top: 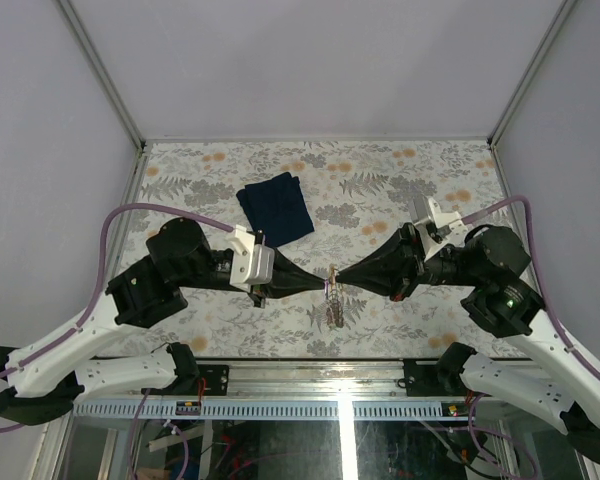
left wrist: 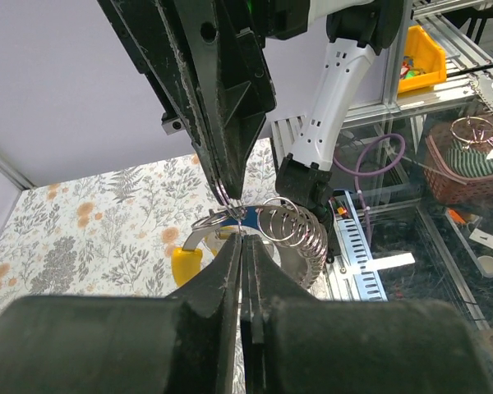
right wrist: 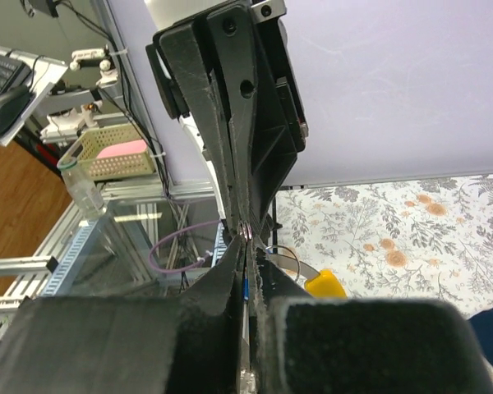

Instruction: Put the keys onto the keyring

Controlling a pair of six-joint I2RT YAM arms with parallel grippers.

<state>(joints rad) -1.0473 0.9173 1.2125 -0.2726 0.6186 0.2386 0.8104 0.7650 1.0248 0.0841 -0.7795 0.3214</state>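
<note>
My two grippers meet tip to tip above the near middle of the floral table. The left gripper (top: 323, 284) (left wrist: 242, 236) is shut, with the thin wire of the keyring (left wrist: 227, 217) pinched at its tips. The right gripper (top: 340, 281) (right wrist: 245, 242) is shut too, with a sliver of blue key (right wrist: 243, 287) between its fingers and a small ring glinting at its tips. A bunch of keys (top: 335, 310) hangs below the meeting point. It includes a yellow-tagged key (left wrist: 186, 264) (right wrist: 324, 283) and a stack of small silver rings (left wrist: 296, 230).
A folded navy cloth (top: 276, 208) lies on the table behind the grippers. The table's front rail (top: 310, 375) runs just below the hanging keys. Off the table stand a yellow bin (left wrist: 423, 57) and a wicker basket (left wrist: 468, 164).
</note>
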